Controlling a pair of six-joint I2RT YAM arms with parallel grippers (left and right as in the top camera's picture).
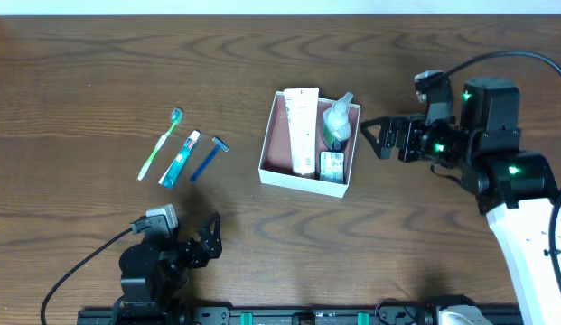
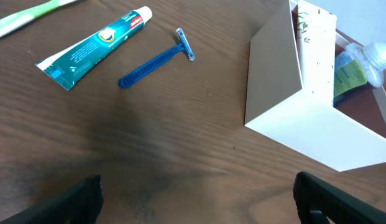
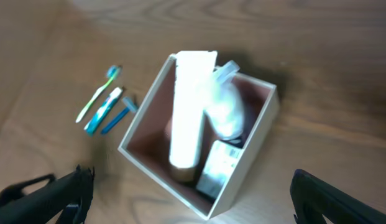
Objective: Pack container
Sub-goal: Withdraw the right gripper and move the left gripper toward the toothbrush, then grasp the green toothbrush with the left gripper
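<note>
The container [image 1: 298, 177] is a square white box with a pink-brown inside at the table's middle. It holds a white tube [image 1: 303, 126], a clear bottle with green contents [image 1: 336, 122] and a small packet [image 1: 331, 165]. My right gripper [image 1: 375, 137] is open and empty just right of the container, which shows below it in the right wrist view [image 3: 252, 162]. My left gripper [image 1: 208, 239] is open and empty near the front edge, left of the container [image 2: 292, 118]. A green toothbrush [image 1: 160, 143], a toothpaste tube [image 1: 180, 158] and a blue razor [image 1: 208, 156] lie left of the container.
The left wrist view shows the toothpaste [image 2: 96, 46], the razor [image 2: 156, 59] and the toothbrush's end [image 2: 28, 15] on dark wood ahead of the open fingers [image 2: 199, 205]. The right wrist view is blurred; its fingers [image 3: 193, 208] stand wide apart.
</note>
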